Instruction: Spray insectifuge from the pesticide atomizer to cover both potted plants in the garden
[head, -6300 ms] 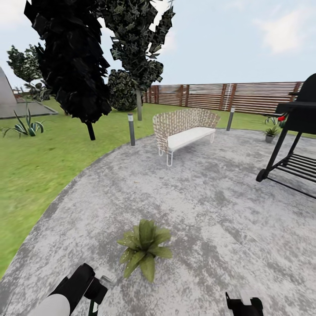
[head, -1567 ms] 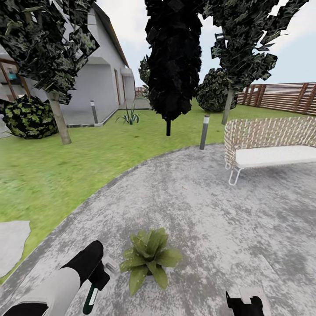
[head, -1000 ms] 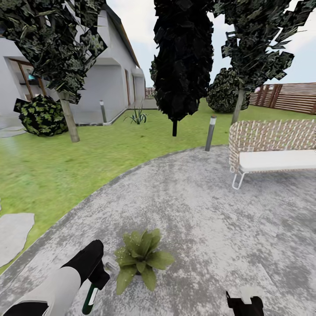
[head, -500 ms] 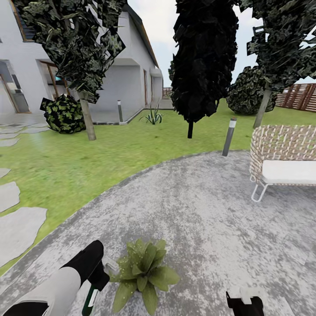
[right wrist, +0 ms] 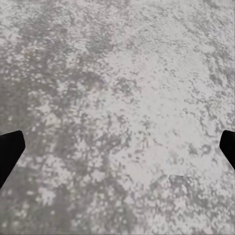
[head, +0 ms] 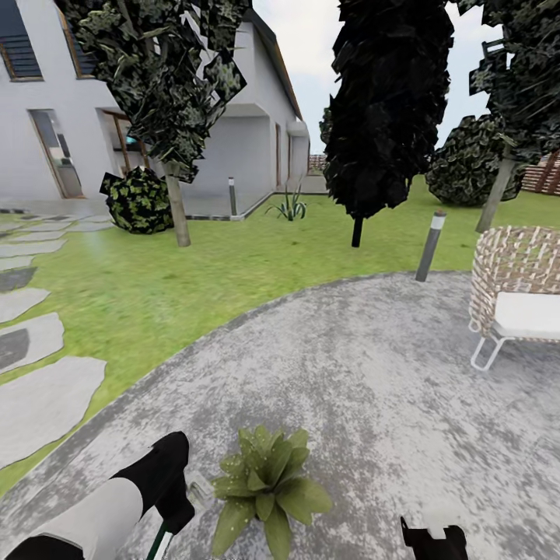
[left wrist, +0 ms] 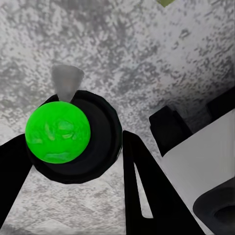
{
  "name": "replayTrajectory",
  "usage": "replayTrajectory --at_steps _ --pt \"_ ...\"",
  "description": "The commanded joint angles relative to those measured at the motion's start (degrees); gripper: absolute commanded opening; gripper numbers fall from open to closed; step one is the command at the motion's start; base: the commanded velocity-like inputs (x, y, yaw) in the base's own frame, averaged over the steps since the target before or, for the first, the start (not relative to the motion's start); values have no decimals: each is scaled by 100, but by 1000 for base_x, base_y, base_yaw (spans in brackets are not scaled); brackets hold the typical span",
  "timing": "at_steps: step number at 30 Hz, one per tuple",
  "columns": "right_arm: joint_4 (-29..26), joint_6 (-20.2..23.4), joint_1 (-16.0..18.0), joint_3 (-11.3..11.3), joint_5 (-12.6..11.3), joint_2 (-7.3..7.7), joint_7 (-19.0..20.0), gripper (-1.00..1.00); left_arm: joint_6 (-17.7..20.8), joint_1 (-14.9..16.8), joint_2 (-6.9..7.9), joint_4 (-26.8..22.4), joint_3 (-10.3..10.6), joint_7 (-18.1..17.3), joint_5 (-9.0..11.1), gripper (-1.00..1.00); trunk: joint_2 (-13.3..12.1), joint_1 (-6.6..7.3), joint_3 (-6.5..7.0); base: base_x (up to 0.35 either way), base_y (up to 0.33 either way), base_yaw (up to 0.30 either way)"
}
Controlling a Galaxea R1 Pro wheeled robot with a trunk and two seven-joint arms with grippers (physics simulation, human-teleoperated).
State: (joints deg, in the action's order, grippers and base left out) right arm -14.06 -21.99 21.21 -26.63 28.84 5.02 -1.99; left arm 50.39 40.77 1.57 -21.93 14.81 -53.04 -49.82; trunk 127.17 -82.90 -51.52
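One potted plant (head: pixel 268 486), a low rosette of pointed green leaves with faint pale specks, stands on the grey stone patio close in front of me. My left gripper (head: pixel 180 498) hangs just left of it, shut on the pesticide atomizer (head: pixel 162 540). In the left wrist view the atomizer (left wrist: pixel 73 142) is a dark round bottle with a bright green top and a grey nozzle cone, held between the black fingers (left wrist: pixel 142 191) of the left gripper (left wrist: pixel 73 147). My right gripper (head: pixel 432 537) is low at the right; its fingertips (right wrist: pixel 10 152) stand wide apart over bare stone. The second potted plant is out of view.
A wicker bench (head: pixel 517 292) stands at the right edge of the patio (head: pixel 373 373). A grey light post (head: pixel 430 245) and a dark tree (head: pixel 389 117) rise behind it. Stepping stones (head: pixel 47 397) cross the grass at left toward the house (head: pixel 78 117).
The head camera has swung left, so bench and trees slid right and the house and stepping stones came in. The plant stays beside my left gripper; only the right arm keeps its pose.
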Motion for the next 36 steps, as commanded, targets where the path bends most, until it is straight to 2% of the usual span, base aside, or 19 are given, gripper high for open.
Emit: replayTrajectory --at_steps 1,5,12,20,36 --pt "9 -24 6 -32 61 -2 -21 100 13 1 1 -13 13 -59 -54 -100 2 1 -6 0 0 275" --pt "9 -24 6 -27 61 -4 -21 100 14 1 1 -16 13 -57 -54 -100 2 1 -6 47 -128 256" --pt "9 -24 6 -26 61 -6 -15 100 14 32 9 -22 5 -40 -54 -100 2 1 -6 21 -263 27" --pt "9 -24 6 -26 61 -8 -21 100 59 69 18 -22 -4 -31 -54 -100 2 1 -6 -187 -226 238" --pt "9 -24 6 -26 61 -10 -12 100 67 4 10 -22 -34 -29 -54 -100 2 1 -6 -22 -17 267"
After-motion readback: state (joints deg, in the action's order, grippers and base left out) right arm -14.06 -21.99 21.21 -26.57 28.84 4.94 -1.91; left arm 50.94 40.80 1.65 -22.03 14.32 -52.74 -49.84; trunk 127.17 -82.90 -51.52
